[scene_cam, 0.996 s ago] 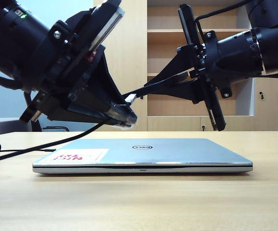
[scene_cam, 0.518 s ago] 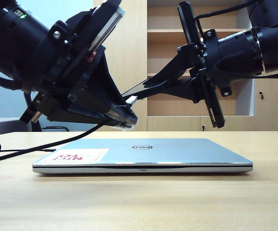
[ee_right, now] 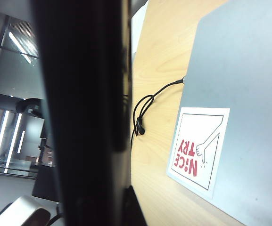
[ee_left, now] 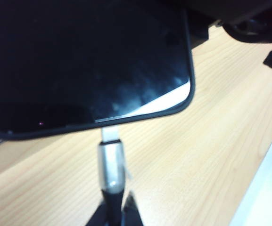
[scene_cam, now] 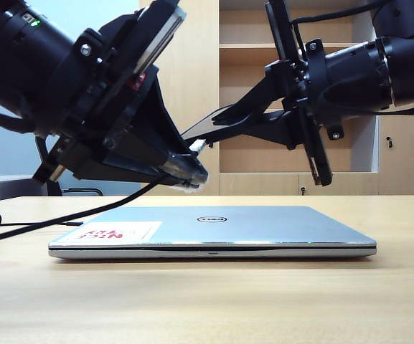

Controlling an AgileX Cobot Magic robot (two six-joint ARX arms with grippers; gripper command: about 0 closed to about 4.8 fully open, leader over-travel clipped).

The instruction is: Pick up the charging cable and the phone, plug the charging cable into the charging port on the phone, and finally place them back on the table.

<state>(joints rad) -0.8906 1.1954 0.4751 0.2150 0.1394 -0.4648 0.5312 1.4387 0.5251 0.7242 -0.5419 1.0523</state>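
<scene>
Over the last second the right arm has tipped and lifted the phone (scene_cam: 217,122) a little in the exterior view, its thin dark edge now angled slightly higher toward the right, while the left arm has stayed put. The left gripper (scene_cam: 192,172) hangs above the left part of the closed laptop (scene_cam: 264,226), pressed together on the charging cable (scene_cam: 85,211), whose black cord trails down and away to the left over the tabletop (scene_cam: 207,301). The right gripper (scene_cam: 224,125) reaches in from the right, pinching the phone in mid-air above the laptop. In the left wrist view the cable's silvery connector (ee_left: 111,162) sits with its tip right at the phone's (ee_left: 79,66) short edge, where the charging port should be (the slot itself is too dark to make out). So the small re-angling reads as fine alignment of port and plug: the tip looks at the mouth or barely entered, not seated. A straight push along the connector's axis seems the next need; any remaining tilt could jam or bend the tip.
</scene>
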